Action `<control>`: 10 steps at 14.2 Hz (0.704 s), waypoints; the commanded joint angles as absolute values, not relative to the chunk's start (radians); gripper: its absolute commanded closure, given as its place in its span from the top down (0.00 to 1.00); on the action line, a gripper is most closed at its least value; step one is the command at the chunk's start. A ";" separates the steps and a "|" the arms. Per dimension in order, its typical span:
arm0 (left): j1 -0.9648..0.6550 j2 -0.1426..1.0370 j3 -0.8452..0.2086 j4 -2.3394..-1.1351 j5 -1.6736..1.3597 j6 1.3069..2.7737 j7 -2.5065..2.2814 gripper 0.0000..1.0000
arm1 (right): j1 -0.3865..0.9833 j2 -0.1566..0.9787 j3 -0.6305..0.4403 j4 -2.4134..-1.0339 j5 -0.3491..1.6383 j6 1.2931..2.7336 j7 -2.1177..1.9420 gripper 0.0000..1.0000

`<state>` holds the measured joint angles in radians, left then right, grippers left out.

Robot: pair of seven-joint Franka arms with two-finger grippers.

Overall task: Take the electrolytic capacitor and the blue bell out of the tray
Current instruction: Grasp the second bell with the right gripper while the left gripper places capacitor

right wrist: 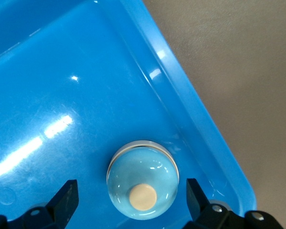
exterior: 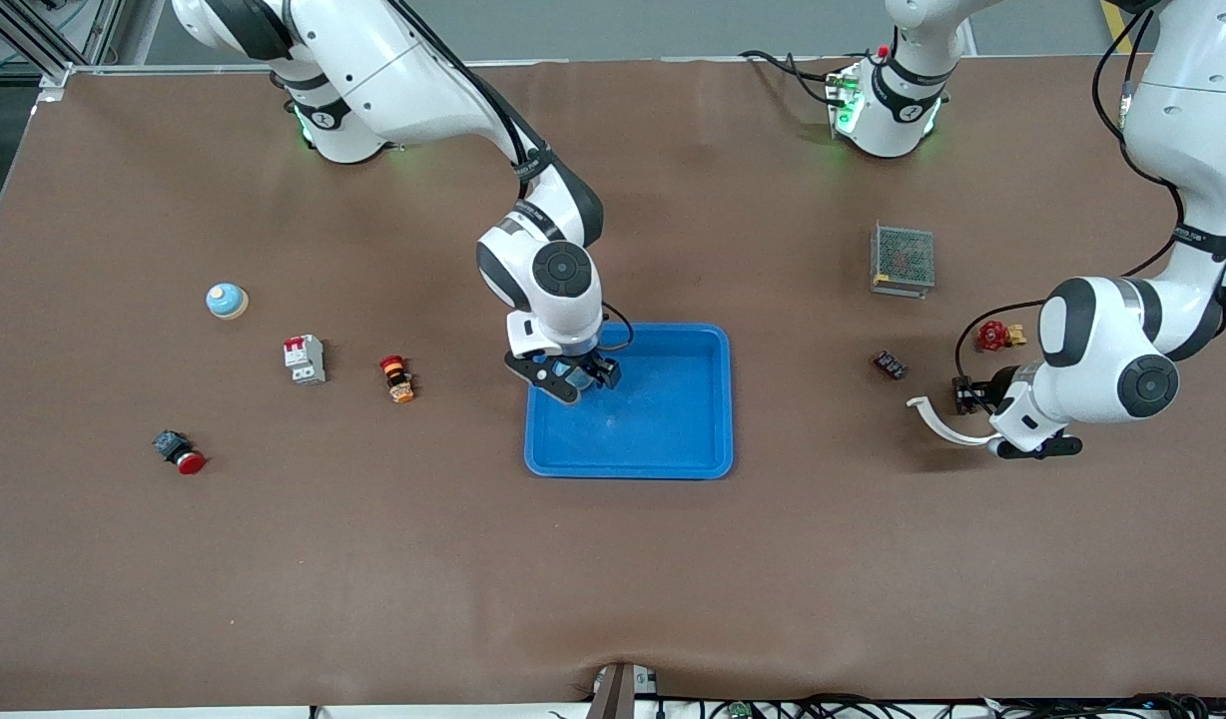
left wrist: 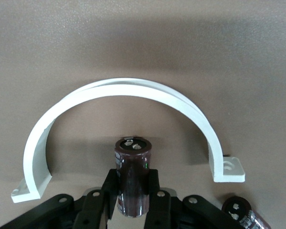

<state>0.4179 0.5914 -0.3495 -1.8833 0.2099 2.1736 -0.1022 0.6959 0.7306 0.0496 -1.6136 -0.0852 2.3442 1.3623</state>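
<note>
Halfway, by the look of it. Dark cylindrical electrolytic capacitor (left wrist: 132,176) already clear of shallow bright blue plastic tray (exterior: 708,399), clamped in left end effector (left wrist: 132,202) above brown surface (exterior: 613,559). Pale blue domed bell (right wrist: 143,180) left in tray corner, between spread fingers of right end effector (right wrist: 131,200), ungrasped.

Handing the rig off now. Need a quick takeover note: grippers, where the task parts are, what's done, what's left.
Left gripper: shut on the electrolytic capacitor, low over the table at the left arm's end, by the white curved clamp. The capacitor is out of the tray.
Right gripper: open, down in the tray's corner nearest the right arm's base, fingers either side of the blue bell, not yet closed on it.
A second bell sits on the table toward the right arm's end.
Done: capacitor lifted out.
Left: set the capacitor down; grasp the blue bell and move it out.
</note>
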 commanded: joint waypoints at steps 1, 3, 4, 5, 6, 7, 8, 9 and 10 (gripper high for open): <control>0.417 0.614 -0.353 -1.858 0.221 2.181 -0.118 0.35 | 0.703 0.744 0.046 -1.594 -0.089 2.345 1.376 1.00; 0.422 0.608 -0.353 -1.855 0.224 2.180 -0.138 1.00 | 0.700 0.746 0.046 -1.598 -0.089 2.356 1.367 1.00; 0.425 0.601 -0.354 -1.855 0.224 2.174 -0.137 1.00 | 0.699 0.746 0.046 -1.603 -0.089 2.361 1.364 1.00; 0.425 0.595 -0.354 -1.855 0.224 2.172 -0.140 1.00 | 0.699 0.746 0.045 -1.608 -0.092 2.362 1.362 1.00; 0.426 0.582 -0.356 -1.852 0.224 2.172 -0.138 1.00 | 0.699 0.746 0.046 -1.606 -0.092 2.361 1.362 1.00; 0.426 0.566 -0.356 -1.845 0.224 2.165 -0.137 1.00 | 0.696 0.744 0.046 -1.606 -0.092 2.361 1.361 1.00; 0.426 0.551 -0.357 -1.842 0.219 2.145 -0.137 1.00 | 0.696 0.744 0.045 -1.606 -0.092 2.361 1.361 1.00; 0.425 0.539 -0.357 -1.832 0.212 2.119 -0.138 1.00 | 0.692 0.745 0.046 -1.608 -0.092 2.361 1.361 1.00; 0.425 0.525 -0.359 -1.816 0.210 2.093 -0.138 1.00 | 0.692 0.744 0.046 -1.606 -0.092 2.358 1.359 1.00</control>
<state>0.4212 0.5739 -0.3497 -1.8279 0.2099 2.1503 -0.1232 0.6962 0.7386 0.0452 -1.6140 -0.0852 2.3543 1.3615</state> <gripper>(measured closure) 0.000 0.000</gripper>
